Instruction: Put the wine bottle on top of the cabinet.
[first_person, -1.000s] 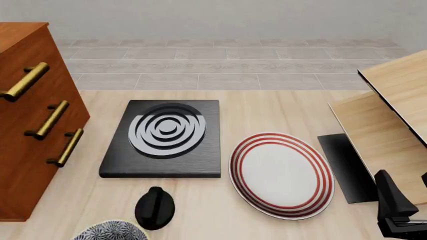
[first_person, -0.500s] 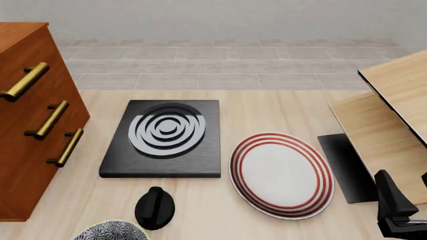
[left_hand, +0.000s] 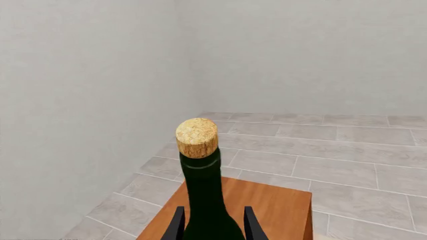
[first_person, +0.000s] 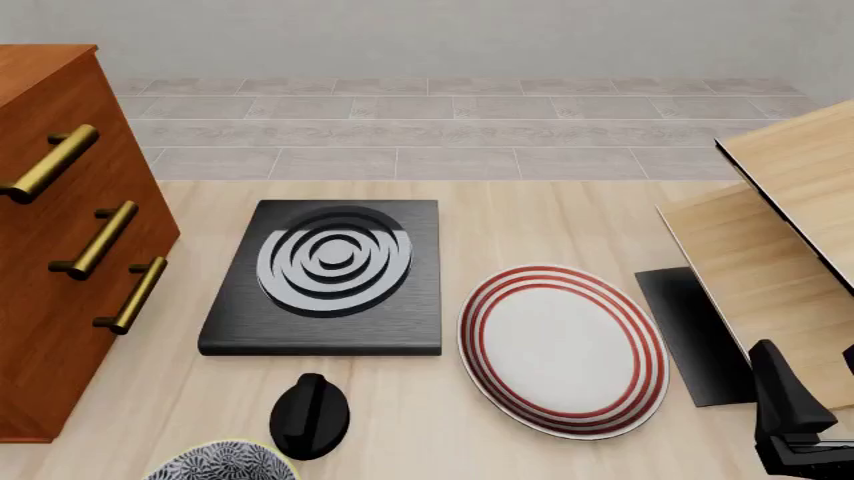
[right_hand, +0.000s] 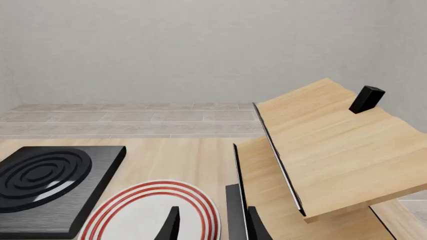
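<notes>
We hold the bottle (left_hand: 203, 200) clamped in our left gripper (left_hand: 211, 223) above the cabinet (left_hand: 280, 207); next, lower and release upright.

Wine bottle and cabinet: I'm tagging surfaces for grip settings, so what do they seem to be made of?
The wine bottle looks like dark, glossy glass, with a speckled tan stopper that suggests cork. The cabinet looks like reddish-brown wood with a smooth finish and faint grain; its bar handles look like brass.
</notes>
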